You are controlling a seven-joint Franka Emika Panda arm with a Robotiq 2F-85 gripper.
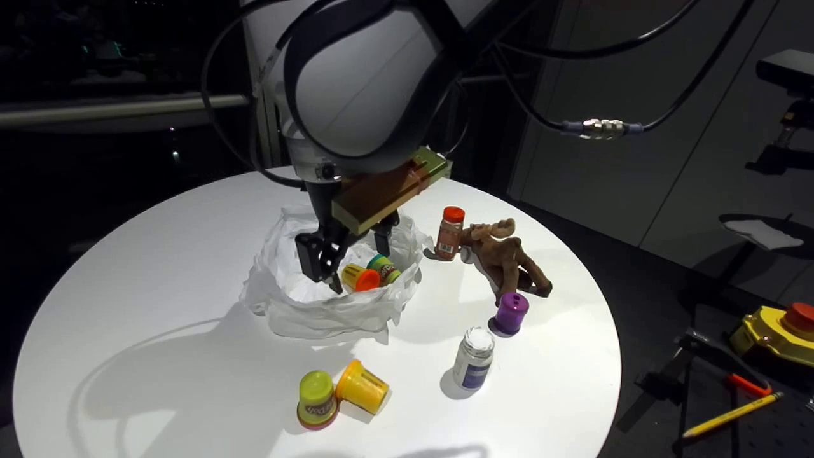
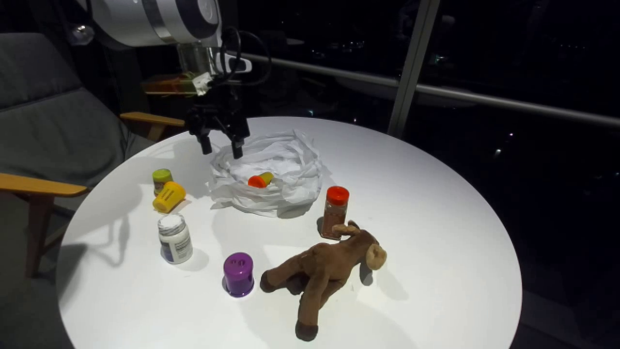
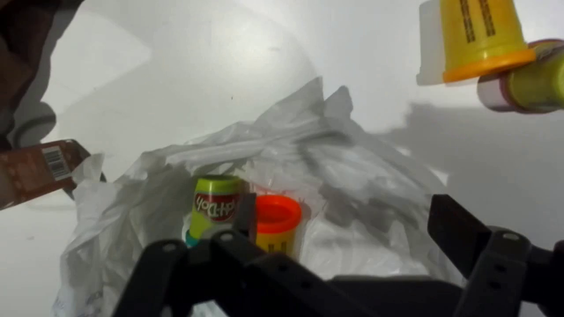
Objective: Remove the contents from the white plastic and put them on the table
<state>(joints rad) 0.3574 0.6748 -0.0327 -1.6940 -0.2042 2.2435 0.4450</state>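
Inside the white plastic bag (image 1: 337, 318) lie a yellow tub with an orange lid (image 1: 365, 280) and a green tub (image 1: 385, 270). My gripper (image 3: 346, 220) stands open over the bag, its fingers wide apart with bag and the orange-lidded tub showing between them. In the wrist view its left finger partly covers both tubs. A brown plush animal (image 2: 329, 264), a red-lidded jar (image 2: 334, 213), a purple container (image 2: 239, 275), a white jar (image 2: 175, 240), a yellow tub (image 2: 169, 197) and a lime-green tub (image 2: 162, 179) rest on the white table (image 2: 436, 218), outside the bag.
A wooden-armed chair (image 2: 53, 106) stands beside the table. Past the table's edge, in an exterior view, are a yellow box with a red button (image 1: 779, 334) and a pencil (image 1: 731, 415). A cable (image 1: 696, 79) hangs by the arm.
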